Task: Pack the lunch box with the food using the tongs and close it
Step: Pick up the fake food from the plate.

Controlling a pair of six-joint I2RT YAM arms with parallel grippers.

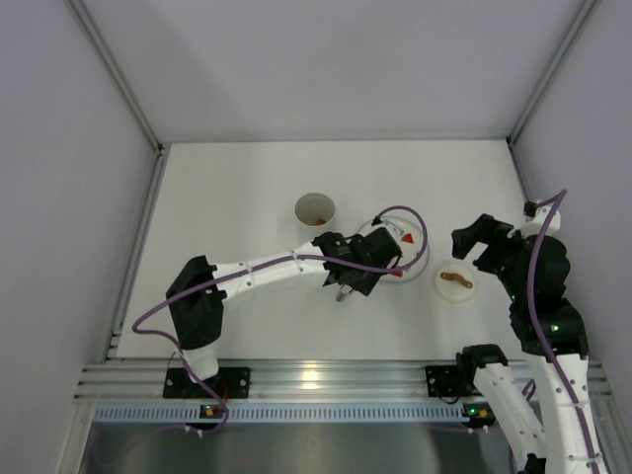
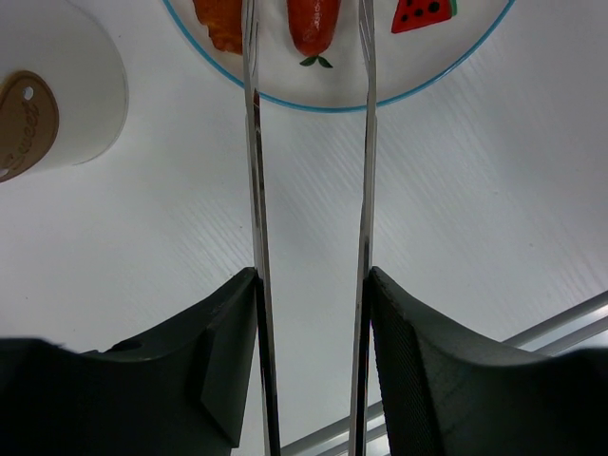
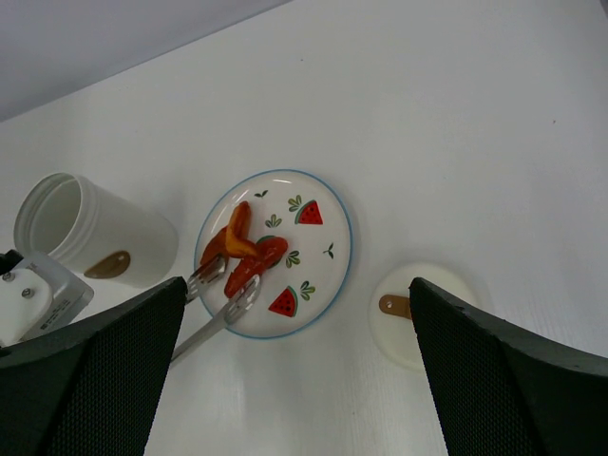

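Left gripper (image 2: 312, 285) clasps tongs (image 2: 255, 171), tips flanking, perhaps touching, red food (image 2: 313, 24) ahead; lunch box (image 2: 76, 85) ahead-left; right gripper (image 3: 296, 294) agape.

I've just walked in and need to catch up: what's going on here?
The left gripper holds metal tongs, reaching over the plate with their tips either side of a red piece of food. The lunch box stands open beside the plate, its lid lying on the table apart. The right gripper hangs open and empty.
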